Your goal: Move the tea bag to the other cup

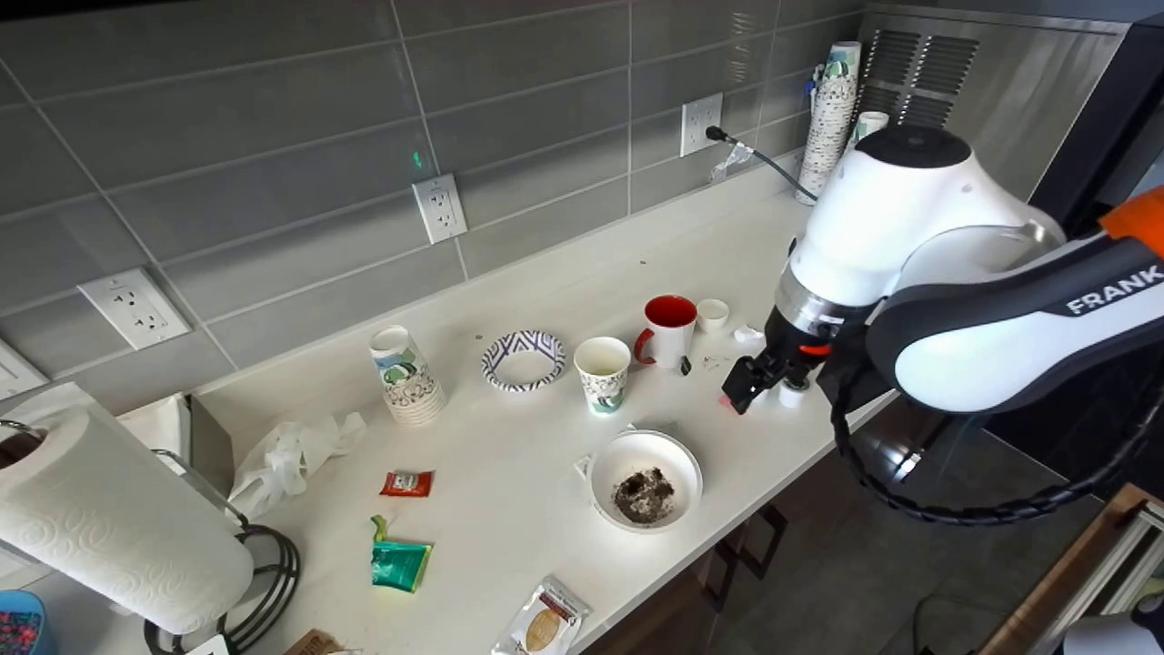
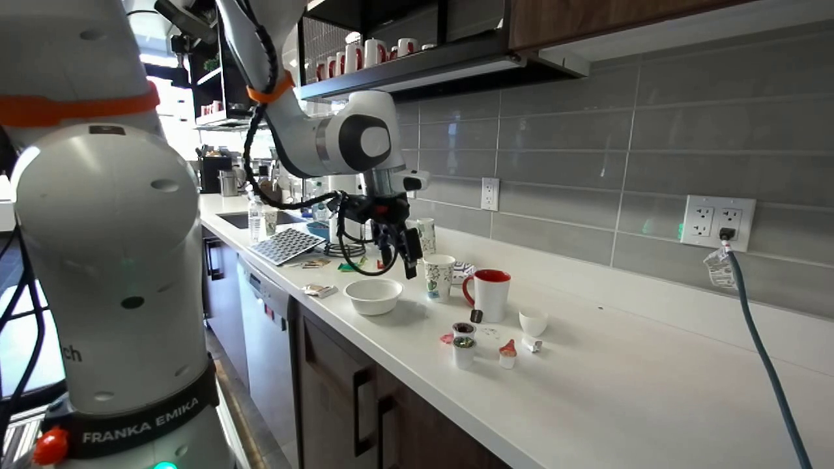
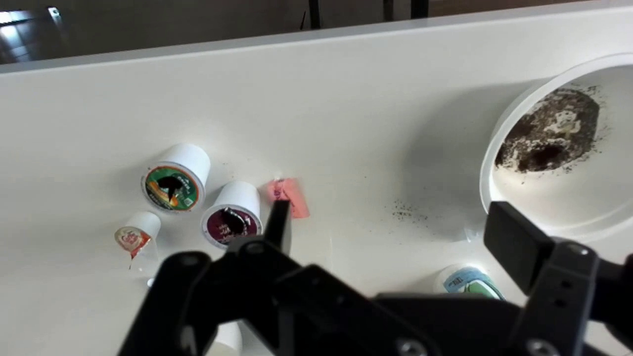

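Partly behind gripper (image 3: 389, 220), wrist view: paper cup (image 3: 466, 282) | cut off: bowl (image 3: 583, 198)

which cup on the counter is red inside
The red-handled white mug. In both exterior views it stands between the patterned white paper cup and the small plain white cup, both pale inside.

Paper cup (image 3: 468, 282) partly hidden in wrist view

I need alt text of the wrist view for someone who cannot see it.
An open, empty black gripper hangs above a white countertop. Left of centre are a flat pink packet and two white lidded pods; at right, a partly hidden printed paper cup and a round white bowl holding dark powder.
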You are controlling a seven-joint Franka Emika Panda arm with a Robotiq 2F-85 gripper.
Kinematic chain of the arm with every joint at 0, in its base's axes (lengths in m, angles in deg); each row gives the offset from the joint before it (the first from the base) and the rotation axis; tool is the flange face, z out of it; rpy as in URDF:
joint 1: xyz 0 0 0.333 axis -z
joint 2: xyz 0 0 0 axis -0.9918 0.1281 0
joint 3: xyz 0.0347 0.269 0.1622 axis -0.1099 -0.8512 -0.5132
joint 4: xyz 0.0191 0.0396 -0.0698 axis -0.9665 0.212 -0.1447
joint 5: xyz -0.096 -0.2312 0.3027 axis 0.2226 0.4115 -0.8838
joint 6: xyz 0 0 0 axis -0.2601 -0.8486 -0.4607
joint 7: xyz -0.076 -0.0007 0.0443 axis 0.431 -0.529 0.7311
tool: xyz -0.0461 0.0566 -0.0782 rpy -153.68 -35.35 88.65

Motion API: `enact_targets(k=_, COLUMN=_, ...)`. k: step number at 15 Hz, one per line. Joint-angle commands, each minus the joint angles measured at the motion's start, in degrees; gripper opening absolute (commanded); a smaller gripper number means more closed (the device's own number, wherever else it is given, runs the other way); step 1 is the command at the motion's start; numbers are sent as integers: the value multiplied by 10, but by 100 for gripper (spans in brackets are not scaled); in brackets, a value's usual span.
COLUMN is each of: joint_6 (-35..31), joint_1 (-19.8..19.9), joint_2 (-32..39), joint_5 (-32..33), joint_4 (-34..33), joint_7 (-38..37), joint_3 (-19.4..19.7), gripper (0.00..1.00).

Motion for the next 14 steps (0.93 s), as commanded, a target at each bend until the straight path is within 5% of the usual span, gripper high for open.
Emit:
enact_targets(k=1, joint_6=-2, joint_1=-12, joint_2=13, joint_5=5, joint_4=-2, joint_7=-2, joint_3=17, gripper=100)
enact_targets(k=5, joint_6=-2, joint_1=-14, joint_2=8, joint_5=5, joint_4=-7, joint_7=-1, joint_3=19, gripper=100)
enact_targets(k=10, joint_6=13, joint_1=49, joint_2=93, joint_5=146, joint_4=-49, joint_7=-151, joint_3=-20, gripper=100)
enact_targets(k=14, joint_6=9, joint_1=58, joint_2=148, joint_5=232, joint_4=-84, joint_7=-241, joint_3=-10, gripper=100)
